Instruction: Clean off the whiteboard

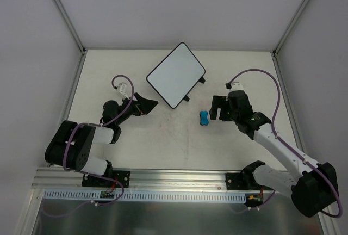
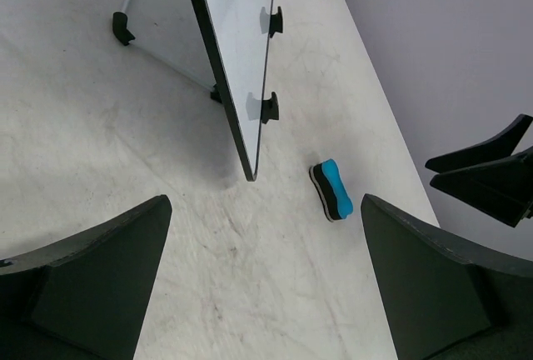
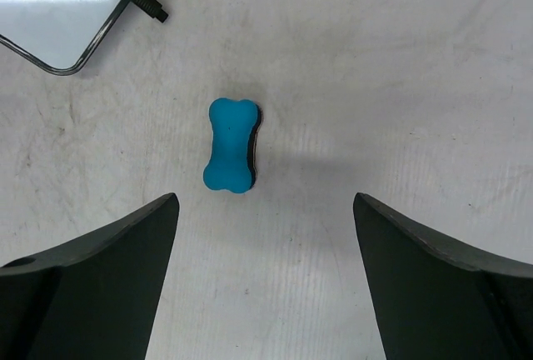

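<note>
The whiteboard [image 1: 175, 75], white with a black frame and small black feet, lies tilted at the middle back of the table; its face looks blank. It shows edge-on in the left wrist view [image 2: 237, 68] and as a corner in the right wrist view [image 3: 58, 10]. A blue bone-shaped eraser [image 1: 204, 118] lies on the table in front of the board's right side; it also shows in the left wrist view [image 2: 332, 190] and the right wrist view [image 3: 231, 145]. My left gripper [image 1: 145, 104] is open and empty, left of the board. My right gripper [image 1: 219, 107] is open and empty, just right of the eraser.
The white table [image 1: 174, 148] is walled by white panels at the back and sides, with metal posts [image 1: 64, 14] at the corners. An aluminium rail [image 1: 174, 178] runs along the near edge by the arm bases.
</note>
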Robot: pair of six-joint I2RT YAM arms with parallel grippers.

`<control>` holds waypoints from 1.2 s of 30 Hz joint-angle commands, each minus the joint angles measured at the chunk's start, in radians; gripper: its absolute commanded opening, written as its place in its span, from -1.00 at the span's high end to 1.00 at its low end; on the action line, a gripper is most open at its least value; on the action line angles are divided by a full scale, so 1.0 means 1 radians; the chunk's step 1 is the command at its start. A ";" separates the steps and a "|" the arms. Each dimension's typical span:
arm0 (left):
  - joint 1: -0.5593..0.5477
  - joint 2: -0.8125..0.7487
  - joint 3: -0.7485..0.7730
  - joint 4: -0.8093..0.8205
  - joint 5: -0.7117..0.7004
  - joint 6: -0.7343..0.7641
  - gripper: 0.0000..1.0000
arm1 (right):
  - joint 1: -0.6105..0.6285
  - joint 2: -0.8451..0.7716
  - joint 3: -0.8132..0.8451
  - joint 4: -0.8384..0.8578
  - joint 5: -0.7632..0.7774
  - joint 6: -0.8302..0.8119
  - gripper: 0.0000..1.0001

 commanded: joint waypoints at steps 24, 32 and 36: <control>0.006 -0.838 -0.087 -0.806 -0.258 0.245 -0.98 | -0.042 -0.517 -0.347 0.262 0.148 -0.088 -0.98; 0.006 -1.087 -0.113 -0.975 -0.347 0.319 -0.98 | -0.042 -0.543 -0.383 0.265 0.149 -0.089 -0.98; 0.006 -1.167 -0.134 -0.985 -0.356 0.321 -0.98 | -0.042 -0.556 -0.395 0.267 0.142 -0.089 -0.98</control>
